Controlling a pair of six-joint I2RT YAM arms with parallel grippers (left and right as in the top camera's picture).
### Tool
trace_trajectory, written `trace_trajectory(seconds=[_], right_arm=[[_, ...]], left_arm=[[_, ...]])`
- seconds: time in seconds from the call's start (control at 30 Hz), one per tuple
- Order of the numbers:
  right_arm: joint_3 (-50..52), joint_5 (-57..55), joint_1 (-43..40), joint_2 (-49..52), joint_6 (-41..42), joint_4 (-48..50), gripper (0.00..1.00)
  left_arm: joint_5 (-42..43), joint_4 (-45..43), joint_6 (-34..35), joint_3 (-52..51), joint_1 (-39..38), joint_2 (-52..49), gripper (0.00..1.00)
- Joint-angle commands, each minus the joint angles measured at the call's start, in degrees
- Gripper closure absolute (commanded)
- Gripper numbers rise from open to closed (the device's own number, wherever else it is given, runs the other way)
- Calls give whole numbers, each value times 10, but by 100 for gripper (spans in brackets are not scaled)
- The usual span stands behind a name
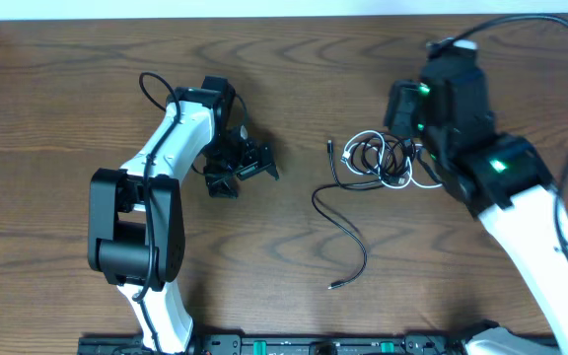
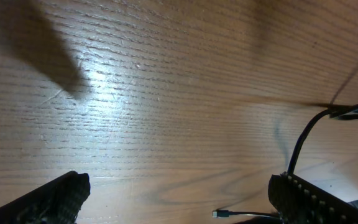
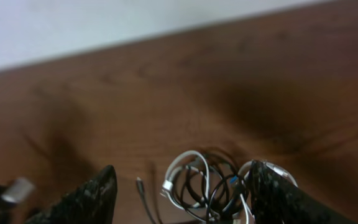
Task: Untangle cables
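Cables [image 1: 381, 158] bunched on the table below parted jaws of right gripper [image 3: 182, 169].

Overhead looks straight down; the raised, slanted right wrist view shares its cables [image 1: 383, 158].

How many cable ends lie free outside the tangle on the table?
2. One plug end lies just left of the tangle; the other lies toward the front edge, at the trailing black cable's tip. More may hide inside the tangle.
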State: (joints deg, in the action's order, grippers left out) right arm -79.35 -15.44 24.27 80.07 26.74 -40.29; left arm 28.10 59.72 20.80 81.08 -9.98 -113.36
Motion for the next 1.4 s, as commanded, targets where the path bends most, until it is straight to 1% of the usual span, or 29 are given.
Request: trace_trajectory(seconds=[0.0, 0.07, 0.13, 0.17, 0.2, 0.27, 0.3, 0.33, 0.4, 0.43, 0.47, 0.5, 0.57, 0.6, 0.63, 0.73, 0.8, 0.87, 0.93, 1.0, 1.1, 1.13, 1.17, 1.2, 1.23, 1.27, 1.3, 1.33, 1.37], right_arm=[[0, 94, -2, 72, -128, 45, 31], [0, 158, -2, 110, -213, 79, 18], [0, 154, -3, 145, -214, 83, 16], [0, 154, -3, 161, -208, 69, 16], [0, 154, -3, 174, -198, 51, 21], [0, 154, -3, 196, -173, 19, 42], [0, 154, -3, 197, -167, 17, 41], [-1, 154, -4, 192, -161, 18, 35], [-4, 154, -11, 167, -160, 20, 28], [-5, 154, -17, 147, -160, 18, 18], [-5, 154, -24, 125, -153, 13, 11], [-5, 154, -36, 99, -144, 3, 1], [-5, 154, -59, 64, -135, -19, 1], [-5, 155, -95, 33, -135, -60, 1], [-5, 155, -111, 26, -135, -81, 1], [0, 175, -171, 29, -135, -182, 1], [23, 212, -192, 39, -135, -211, 1], [54, 245, -195, 41, -137, -205, 1], [97, 278, -191, 42, -150, -178, 1], [134, 288, -189, 43, -150, -147, 1], [212, 273, -189, 43, -138, -53, 1], [236, 254, -190, 43, -114, -18, 1], [246, 246, -191, 43, -103, -3, 5], [268, 231, -191, 43, -85, 32, 17], [309, 227, -191, 43, -83, 104, 28], [319, 229, -191, 43, -83, 127, 28], [334, 237, -191, 44, -83, 161, 30], [343, 240, -191, 45, -83, 181, 41], [347, 241, -190, 47, -79, 190, 48]], left_arm=[[-7, 0, 2, -2, -1, -1, 2], [-7, 0, 2, -2, -1, -1, 2], [-7, 2, 1, -2, -1, -1, 2], [-7, 2, 1, -2, -1, -1, 2], [-7, 2, 1, -2, -1, -1, 2], [-7, 2, 1, -2, -1, -1, 2], [-7, 1, 1, -2, -1, -1, 2], [-7, -1, 1, -2, -1, -1, 2], [-7, -1, 1, -2, -1, -1, 2], [-7, -1, 1, -2, -1, -1, 2], [-7, -1, 1, -2, -1, -1, 2], [-7, -1, 1, -2, -1, -1, 2], [-7, -1, 1, -2, -1, -1, 2], [-7, -1, 1, -2, -1, -1, 2], [-7, -1, 1, -2, -1, -1, 2], [-7, -1, 1, -2, -1, -1, 2], [-7, -3, 1, -2, -1, -1, 2], [-7, -3, 1, -2, -1, -1, 2], [-7, -2, 1, -2, -1, -1, 2], [-7, -2, 1, -2, -1, -1, 2], [-7, 2, 1, -2, -1, -1, 2], [-7, 4, 1, -2, -1, -1, 2], [-7, 5, 1, -2, -1, -1, 2], [-7, 6, 1, -2, -1, -1, 2], [-7, 7, 1, -2, -1, -1, 2], [-7, 6, 1, -2, -1, -1, 2], [-7, 6, 1, -2, -1, -1, 2], [-7, 6, 1, -2, -1, -1, 2], [-7, 6, 1, -2, -1, -1, 2]])
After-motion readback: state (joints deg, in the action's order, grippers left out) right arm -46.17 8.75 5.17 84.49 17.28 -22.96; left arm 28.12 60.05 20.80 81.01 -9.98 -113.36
